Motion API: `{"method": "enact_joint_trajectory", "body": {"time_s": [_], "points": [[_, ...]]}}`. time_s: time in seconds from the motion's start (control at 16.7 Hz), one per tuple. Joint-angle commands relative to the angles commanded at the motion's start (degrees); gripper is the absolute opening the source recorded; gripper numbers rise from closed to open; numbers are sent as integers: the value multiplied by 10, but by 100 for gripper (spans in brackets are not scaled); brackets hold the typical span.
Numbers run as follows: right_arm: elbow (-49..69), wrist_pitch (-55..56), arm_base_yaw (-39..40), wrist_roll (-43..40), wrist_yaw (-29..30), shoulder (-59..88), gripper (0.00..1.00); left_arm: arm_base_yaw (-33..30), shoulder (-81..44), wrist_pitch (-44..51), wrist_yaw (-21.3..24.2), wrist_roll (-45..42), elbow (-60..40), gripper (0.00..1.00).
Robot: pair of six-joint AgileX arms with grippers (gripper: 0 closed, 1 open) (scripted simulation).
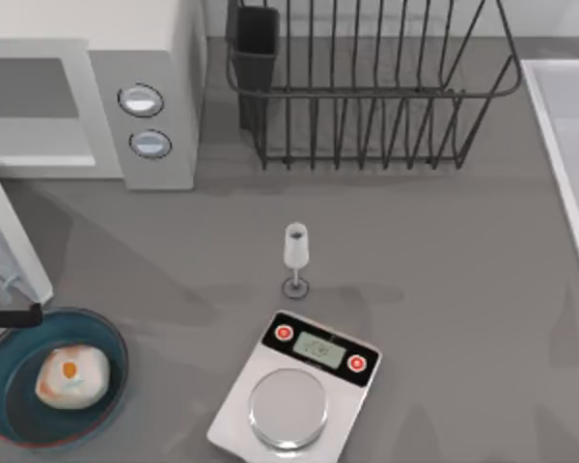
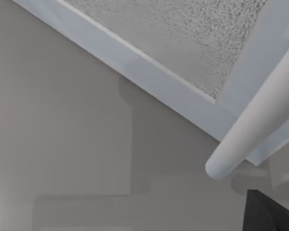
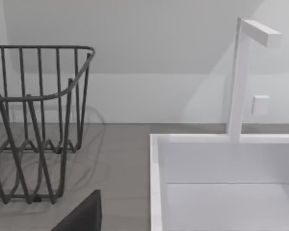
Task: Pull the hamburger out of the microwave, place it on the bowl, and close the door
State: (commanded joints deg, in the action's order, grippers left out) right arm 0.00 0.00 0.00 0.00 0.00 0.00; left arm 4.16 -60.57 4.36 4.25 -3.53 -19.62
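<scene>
So it's a grey bench (image 1: 444, 251) seen from above, with the big white boxy microwave (image 1: 154, 58) in the top-left corner, two round silvery-blue knobs on its grey panel. Its white-framed door (image 1: 5, 241) with the greyish window is swung open toward the left edge. The small cream-white hamburger (image 1: 70, 376) with the orange spot sits inside the wide dark blue-teal bowl (image 1: 111, 338) at bottom left. A black bit of the left arm (image 1: 5, 316) pokes in just above the bowl's rim, next to the door; can't tell what its fingers are doing. Also up there: a dark wire dish rack (image 1: 367, 96), a clear wine glass (image 1: 296, 256), a white kitchen scale (image 1: 294, 391) with a silver plate, and a white sink (image 1: 569, 145) on the right.

Left wrist view: the door frame (image 2: 154, 77) and its speckled window up close, plus a white rod-like handle (image 2: 250, 130).

Right wrist view: the rack (image 3: 38, 120), the sink (image 3: 221, 163) and a white faucet (image 3: 238, 72); can't tell about the right fingers
</scene>
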Motion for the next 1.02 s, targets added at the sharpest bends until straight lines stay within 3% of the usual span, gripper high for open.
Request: {"method": "enact_joint_trajectory", "body": {"time_s": [0.3,0.78,1.02], "points": [[0,0,0,0,0,0,100,0,-25,-11,1,1,-19,0],[0,0,0,0,0,0,100,-17,-258,-100,-9,10,-149,0],[0,0,0,0,0,0,100,-21,-293,-119,-11,12,-175,0]]}}
